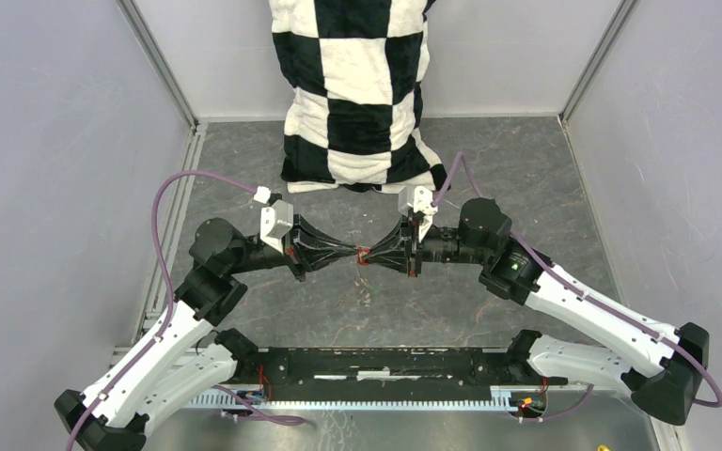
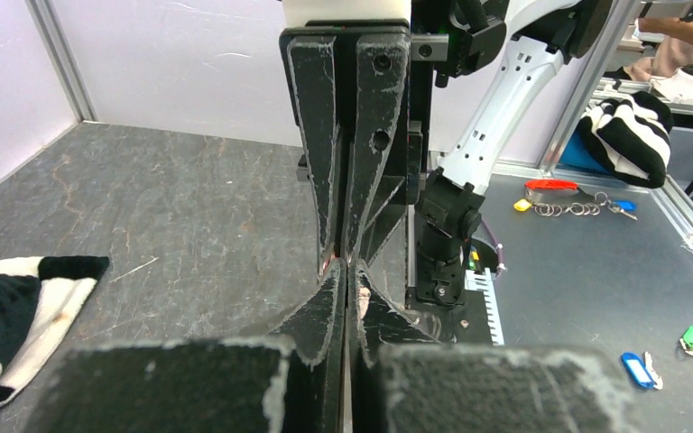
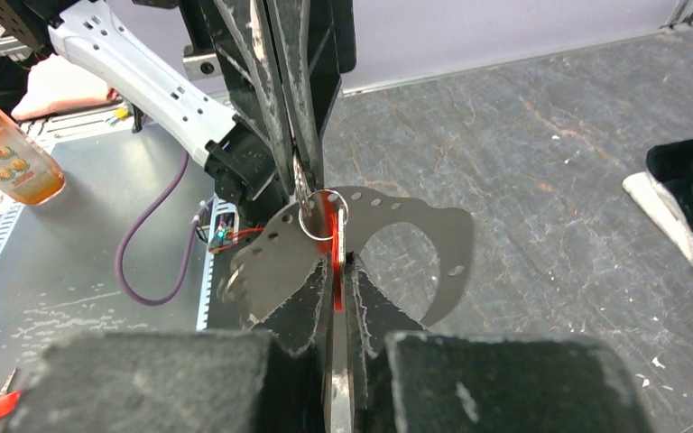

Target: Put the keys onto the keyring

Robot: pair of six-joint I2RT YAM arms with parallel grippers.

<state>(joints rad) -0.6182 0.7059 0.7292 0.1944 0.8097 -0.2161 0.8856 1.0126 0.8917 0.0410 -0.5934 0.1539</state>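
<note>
We see L gripper [image 2: 346, 281] pinched shut on the keyring [image 3: 302, 221], R gripper [image 3: 338, 271] clamped tight on red key [image 3: 330, 254], tips meeting above desk's [image 1: 526, 188] middle.

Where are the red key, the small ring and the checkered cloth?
red key [image 3: 332, 262], right wrist view, on its red plastic head.
small ring [image 3: 303, 224], right wrist view, on the wire's left arc.
checkered cloth [image 1: 367, 70], top view, on a white square near its middle.
</note>
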